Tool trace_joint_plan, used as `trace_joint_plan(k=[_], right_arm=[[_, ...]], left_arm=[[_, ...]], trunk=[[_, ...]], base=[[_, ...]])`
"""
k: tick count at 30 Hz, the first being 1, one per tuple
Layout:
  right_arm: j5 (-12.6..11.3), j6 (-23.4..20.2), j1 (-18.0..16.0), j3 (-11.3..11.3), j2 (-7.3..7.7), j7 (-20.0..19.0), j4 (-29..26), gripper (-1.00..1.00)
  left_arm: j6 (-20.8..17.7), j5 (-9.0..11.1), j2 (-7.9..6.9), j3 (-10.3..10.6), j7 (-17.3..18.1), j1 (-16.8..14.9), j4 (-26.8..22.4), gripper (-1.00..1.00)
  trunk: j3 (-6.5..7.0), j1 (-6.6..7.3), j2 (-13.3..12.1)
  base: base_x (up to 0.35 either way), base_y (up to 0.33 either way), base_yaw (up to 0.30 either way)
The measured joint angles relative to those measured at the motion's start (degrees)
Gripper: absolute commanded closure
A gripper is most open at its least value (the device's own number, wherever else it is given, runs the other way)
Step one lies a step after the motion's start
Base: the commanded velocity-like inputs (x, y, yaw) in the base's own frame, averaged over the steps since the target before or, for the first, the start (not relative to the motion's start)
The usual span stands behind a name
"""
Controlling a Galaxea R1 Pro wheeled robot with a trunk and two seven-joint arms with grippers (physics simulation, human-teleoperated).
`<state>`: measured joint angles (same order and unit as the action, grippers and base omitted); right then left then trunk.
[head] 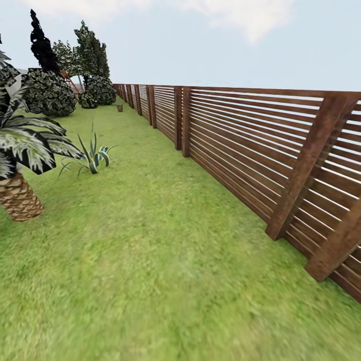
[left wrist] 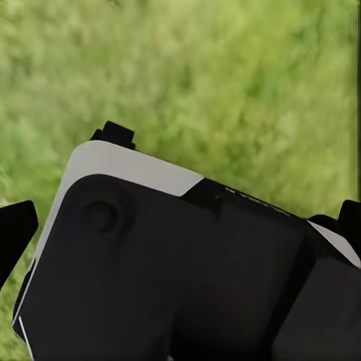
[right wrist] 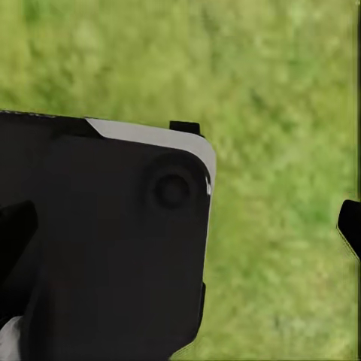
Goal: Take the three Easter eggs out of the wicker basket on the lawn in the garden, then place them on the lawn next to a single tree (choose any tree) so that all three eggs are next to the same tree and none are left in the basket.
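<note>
The lawn point(head: 150, 260) of the garden stretches ahead of me along a wooden fence. The Easter eggs are out of view. Far off on the grass near the fence stands a small brown thing point(head: 119, 107), too small to tell whether it is the wicker basket. Tall dark-leaved trees point(head: 91, 50) rise at the far end. My left gripper point(left wrist: 180, 222) hangs over grass, its black fingertips point(left wrist: 15, 229) wide apart, open and holding nothing. My right gripper point(right wrist: 180, 226) is likewise open, with one fingertip point(right wrist: 350, 226) at the frame's edge. A black and white part of the robot lies behind each gripper.
A brown slatted fence point(head: 240, 145) runs along the right and comes close at the near right. A palm with a scaly trunk point(head: 19, 198) stands at the near left, and a spiky plant point(head: 93, 159) beyond it. Round bushes point(head: 47, 94) sit at the far left.
</note>
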<state>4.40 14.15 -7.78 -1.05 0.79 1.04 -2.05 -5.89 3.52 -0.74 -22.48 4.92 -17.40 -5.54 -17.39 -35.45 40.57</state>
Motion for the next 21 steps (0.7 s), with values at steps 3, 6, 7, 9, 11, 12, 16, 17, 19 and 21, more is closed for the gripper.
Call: trace_joint_plan(k=[3, 6, 7, 9, 11, 12, 16, 17, 19, 21], right_arm=[[-0.1, 0.0, 0.0, 0.0, 0.13, 0.0, 0.0, -1.0], [0.1, 0.0, 0.0, 0.0, 0.1, 0.0, 0.0, -1.0], [0.1, 0.0, 0.0, 0.0, 0.12, 0.0, 0.0, -1.0], [0.1, -0.1, 0.0, 0.0, 0.06, 0.0, 0.0, -1.0], [0.1, -0.1, 0.0, 0.0, 0.0, 0.0, 0.0, -1.0], [0.2, -0.1, 0.0, 0.0, -0.11, 0.0, -0.1, -1.0], [0.2, -0.1, 0.0, -0.2, -0.22, 0.0, -0.1, -1.0], [0.2, -0.1, 0.0, -0.2, -0.2, -0.1, -0.1, -1.0], [0.2, -0.2, 0.0, -0.2, -0.21, -0.1, -0.1, -1.0], [0.1, -0.2, 0.0, -0.2, -0.24, 0.1, -0.1, -1.0]], left_arm=[[0.0, 0.0, -0.04, -0.1, 0.0, 0.0, 0.0, -1.0], [0.1, 0.0, -0.08, -0.1, 0.0, 0.0, 1.3, -1.0], [0.1, 0.0, -0.07, -0.1, 0.0, 0.0, 1.5, -1.0], [0.1, 0.1, -0.06, -0.1, 0.0, 0.0, 1.8, -1.0], [0.1, 0.1, -0.1, -0.1, 0.0, 0.0, 1.9, -1.0], [0.1, 0.1, -0.26, -0.1, 0.0, 0.0, 1.9, -1.0], [0.1, 0.1, -0.4, -0.1, 0.0, 0.0, 2.0, -1.0], [0.1, 0.1, -0.42, -0.1, 0.0, 0.0, 2.0, -1.0], [0.1, 0.1, -0.42, -0.1, 0.0, 0.0, 2.0, -1.0], [0.1, 0.1, -0.41, -0.1, -0.1, 0.0, 2.0, -1.0]], trunk=[[0.0, 0.0, 0.0], [0.0, 0.0, 0.0], [0.0, 0.0, 0.0], [0.0, 0.0, 0.0], [0.0, 0.0, 0.0], [0.0, 0.0, 0.0], [0.0, 0.0, 0.0], [0.0, 0.0, 0.0], [0.0, 0.0, 0.0], [0.0, 0.0, 0.0]], base=[[0.332, 0.0, 0.0], [0.332, 0.0, 0.0], [0.332, 0.0, 0.0], [0.332, 0.0, 0.0], [0.332, 0.0, 0.0], [0.332, 0.0, 0.0], [0.332, 0.0, 0.0], [0.332, 0.0, 0.0], [0.332, 0.0, 0.0], [0.332, 0.0, 0.0]])
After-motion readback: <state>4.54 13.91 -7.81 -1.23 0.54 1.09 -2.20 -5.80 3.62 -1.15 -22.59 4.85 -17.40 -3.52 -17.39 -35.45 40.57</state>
